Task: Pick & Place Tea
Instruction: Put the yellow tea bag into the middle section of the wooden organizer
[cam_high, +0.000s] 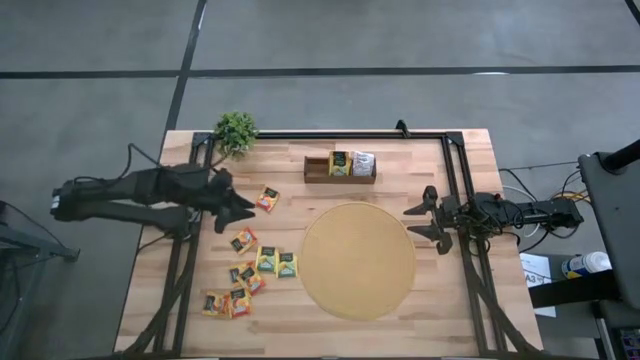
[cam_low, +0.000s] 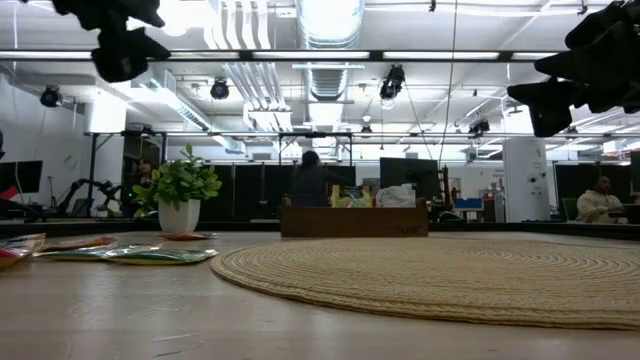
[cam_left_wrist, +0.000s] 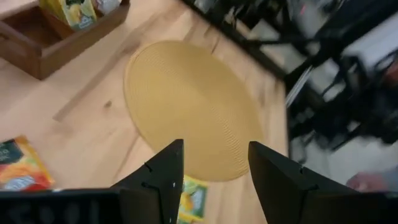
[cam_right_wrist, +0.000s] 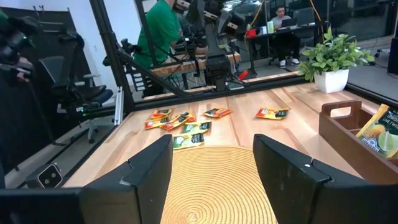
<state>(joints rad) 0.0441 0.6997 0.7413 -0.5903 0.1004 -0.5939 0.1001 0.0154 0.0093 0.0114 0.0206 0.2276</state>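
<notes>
Several tea sachets (cam_high: 266, 260), yellow-green and orange-red, lie flat on the wooden table at the left. One lies apart (cam_high: 267, 198), farther back. Others stand in the brown wooden tray (cam_high: 318, 170) at the back. My left gripper (cam_high: 243, 207) hangs open above the table, close to the lone sachet. In its wrist view (cam_left_wrist: 214, 168) the fingers frame the round mat (cam_left_wrist: 186, 99), with a yellow-green sachet (cam_left_wrist: 194, 198) just below them. My right gripper (cam_high: 412, 221) stands open and level at the table's right, empty (cam_right_wrist: 211, 168).
A large round woven mat (cam_high: 358, 260) lies in the table's middle. A small potted plant (cam_high: 236, 130) stands at the far left corner. A black frame (cam_high: 350, 133) runs along the far and side edges. People sit and stand in the room beyond the table.
</notes>
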